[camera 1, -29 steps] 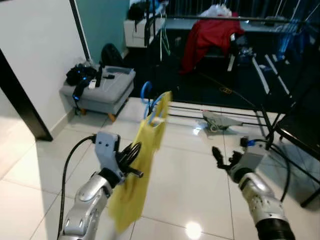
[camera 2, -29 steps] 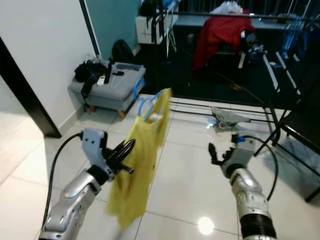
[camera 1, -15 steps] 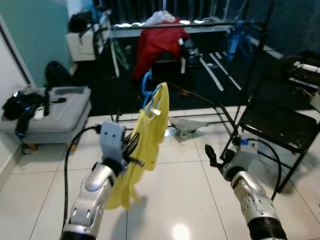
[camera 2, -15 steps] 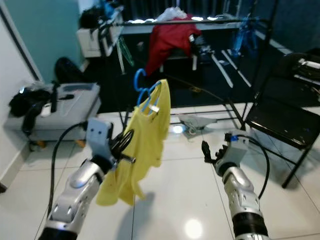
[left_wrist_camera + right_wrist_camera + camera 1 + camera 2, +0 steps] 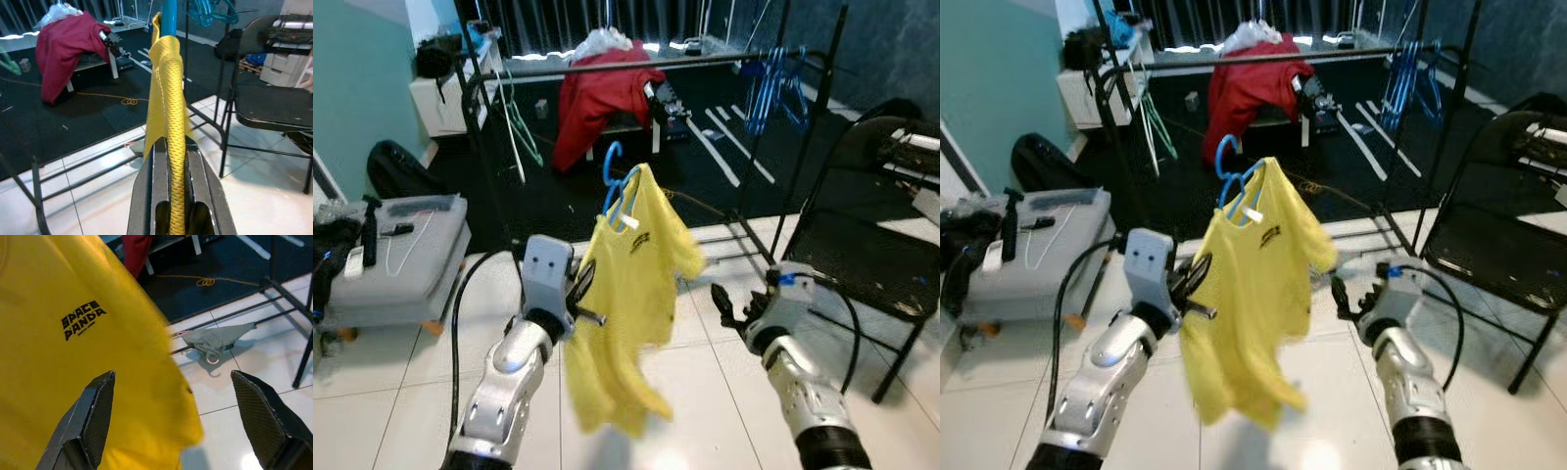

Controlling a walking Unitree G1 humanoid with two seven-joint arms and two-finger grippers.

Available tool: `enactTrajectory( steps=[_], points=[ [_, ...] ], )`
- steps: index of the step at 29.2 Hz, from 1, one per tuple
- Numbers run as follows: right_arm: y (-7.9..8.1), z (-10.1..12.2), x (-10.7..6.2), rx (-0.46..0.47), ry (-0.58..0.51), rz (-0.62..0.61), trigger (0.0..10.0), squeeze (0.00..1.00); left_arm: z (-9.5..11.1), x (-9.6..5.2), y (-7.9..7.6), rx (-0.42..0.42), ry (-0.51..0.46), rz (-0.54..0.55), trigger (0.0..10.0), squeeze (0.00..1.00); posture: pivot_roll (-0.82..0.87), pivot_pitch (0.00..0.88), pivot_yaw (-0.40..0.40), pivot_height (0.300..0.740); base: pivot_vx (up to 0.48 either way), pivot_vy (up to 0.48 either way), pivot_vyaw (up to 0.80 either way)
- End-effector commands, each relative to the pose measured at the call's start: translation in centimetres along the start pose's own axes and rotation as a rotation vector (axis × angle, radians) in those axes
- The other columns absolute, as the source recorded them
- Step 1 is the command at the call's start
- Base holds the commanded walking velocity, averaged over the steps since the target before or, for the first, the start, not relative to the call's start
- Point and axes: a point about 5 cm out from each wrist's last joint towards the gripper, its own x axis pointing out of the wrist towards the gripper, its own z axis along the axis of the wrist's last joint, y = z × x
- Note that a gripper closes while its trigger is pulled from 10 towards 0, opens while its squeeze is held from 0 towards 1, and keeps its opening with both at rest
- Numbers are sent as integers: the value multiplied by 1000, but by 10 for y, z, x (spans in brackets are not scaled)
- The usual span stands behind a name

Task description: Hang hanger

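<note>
- The left claw [image 5: 579, 299] is raised in front of the robot, its two black fingers clamped on a fold of a yellow T-shirt [image 5: 631, 313]. In the left wrist view the fabric runs tight between the fingers, likely so the garment can be carried upright.
- The shirt hangs on one blue hanger [image 5: 619, 188], whose hook pokes up above the collar. It sits in mid-air between the two arms, not yet on any rail.
- The right claw [image 5: 729, 311] floats just beside the shirt's hem, fingers spread wide and holding nothing. It looks poised to steady the cloth or take the hanger.
- Ahead stands a black clothes rack with one horizontal rail [image 5: 705, 61], the probable target for the hook.
- Behind that rail: one red garment [image 5: 597, 93] draped over a low stool, and on the rail a cluster of blue hangers [image 5: 773, 83] towards the right; their exact count is hard to make out in the blur.
- One black folding chair [image 5: 862, 245] stands to the right on the tiled floor [image 5: 705, 392].
- One grey ottoman [image 5: 396, 255] with dark items on top sits to the left.
</note>
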Motion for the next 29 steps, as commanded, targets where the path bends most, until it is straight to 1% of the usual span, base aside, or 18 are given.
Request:
enactTrajectory(
  steps=[1, 4, 8, 17, 29],
  points=[
    [4, 2, 2, -9, -9, 13, 10000, 0, 6, 3, -2, 10, -24, 0, 10000, 0, -179, 0, 52, 740, 461, 0, 0],
    [4, 1, 2, -8, -10, 13, 10000, 0, 6, 3, -3, 12, -22, -1, 10000, 0, -181, 0, 53, 740, 454, 0, 0],
    [4, 0, 1, -8, -10, 15, 10000, 0, 5, 4, -6, 20, -14, -11, 10000, 0, -183, 0, 55, 740, 392, -273, 0],
    [5, 0, 1, -7, -9, 17, 10000, 0, 5, 5, -10, 28, -10, -23, 10000, 0, -183, 0, 54, 740, 353, -320, 0],
    [6, 0, 1, -5, -14, 17, 10000, 0, 6, 5, -11, 26, -13, -25, 10000, 0, -185, 0, 60, 740, 318, -355, 0]
  ],
)
